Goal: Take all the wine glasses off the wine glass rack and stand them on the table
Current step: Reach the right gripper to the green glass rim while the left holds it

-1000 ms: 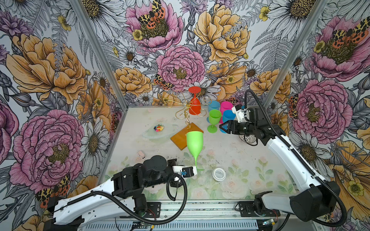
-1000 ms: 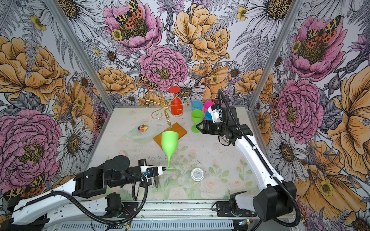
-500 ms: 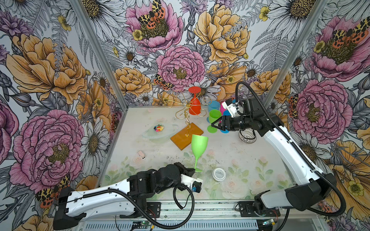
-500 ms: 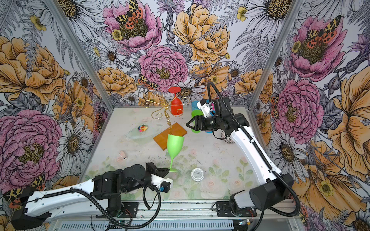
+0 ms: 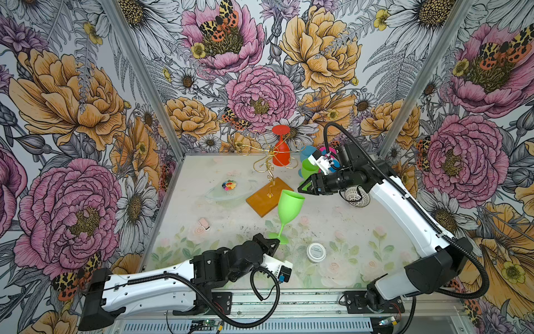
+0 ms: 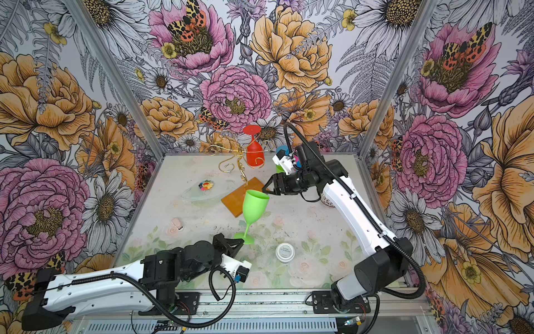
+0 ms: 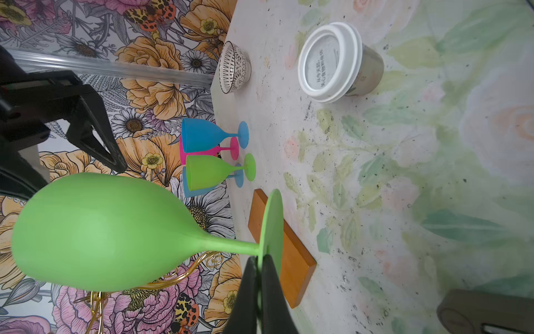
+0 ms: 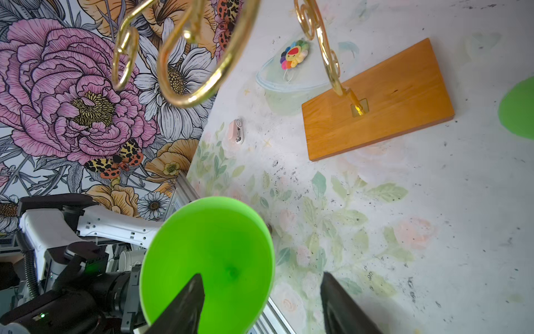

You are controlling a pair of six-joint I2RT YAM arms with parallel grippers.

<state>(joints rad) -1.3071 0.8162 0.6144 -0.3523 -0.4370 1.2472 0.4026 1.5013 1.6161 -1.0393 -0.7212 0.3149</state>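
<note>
A green wine glass [image 5: 290, 206] [image 6: 255, 205] hangs tilted above the table, off the rack. My left gripper [image 5: 271, 242] [image 7: 259, 260] is shut on the edge of its round foot. My right gripper [image 5: 303, 188] [image 8: 261, 277] stands open beside the green glass's rim [image 8: 211, 254], with nothing held. The wine glass rack [image 5: 270, 162] [image 6: 237, 199], gold wire on an orange-brown wooden base [image 8: 375, 104], stands just behind. A red wine glass [image 5: 281, 154] [image 6: 255, 154] hangs upside down from its far arm.
Blue, pink and green glasses [image 5: 307, 167] [image 7: 208, 136] stand clustered at the back right, behind my right wrist. Also there: a patterned bowl [image 5: 357, 196], a white lidded tub [image 5: 316, 251] near the front, a clear dish [image 5: 228, 188] with a colourful flower, and a small pink object [image 5: 203, 224].
My right gripper has swung left from the cluster of glasses to the green glass's rim. My left arm has shifted under the glass, which now leans to the right.
</note>
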